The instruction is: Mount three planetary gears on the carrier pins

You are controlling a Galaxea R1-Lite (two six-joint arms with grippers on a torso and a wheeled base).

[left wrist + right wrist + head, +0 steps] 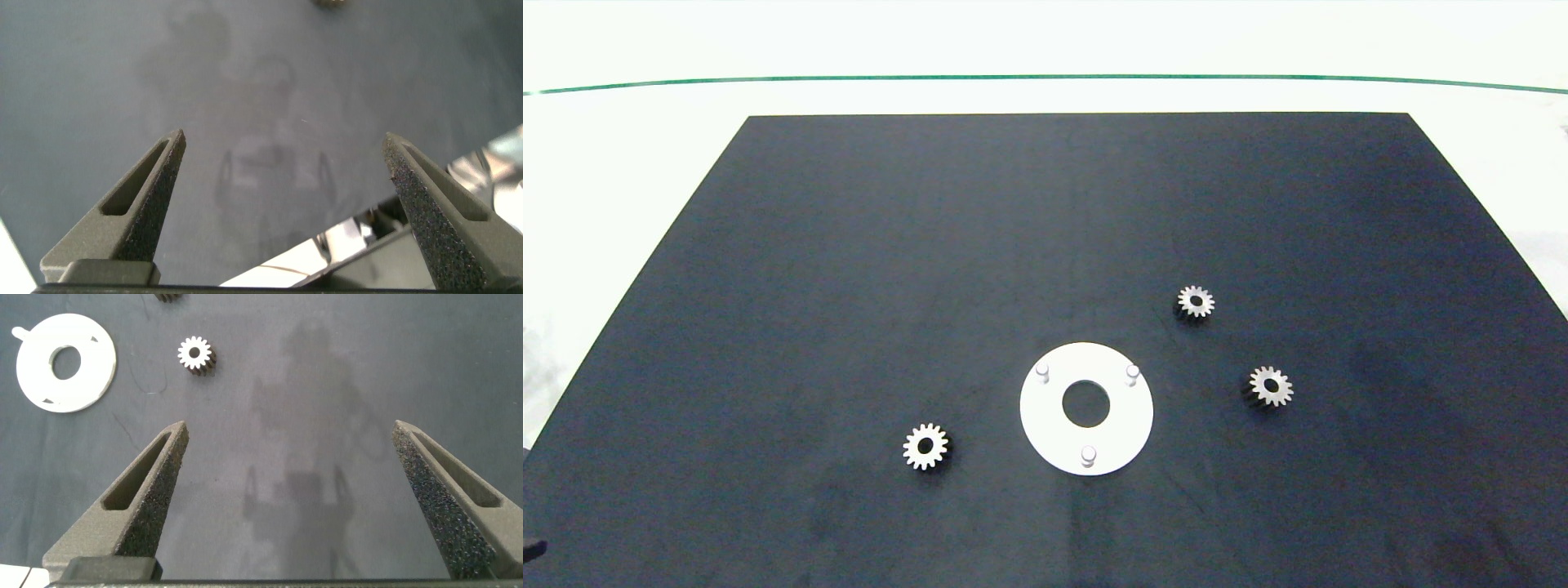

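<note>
All three small silvery-grey toothed metal gears lie flat on the dark mat (931, 245), none on a pin yet: one (925, 447) left of the flat white round carrier disc (1045, 425), two (1196, 302) (1271, 386) to its right. The three short pale pegs (1088, 455) stand bare. Left gripper (284, 151) and right gripper (290, 437) hover over the mat, jaws spread, holding nothing. My worries: a pinch across pointed teeth may slip or tilt the gear; a tilted bore could jam on a pin or shove the loose disc.
</note>
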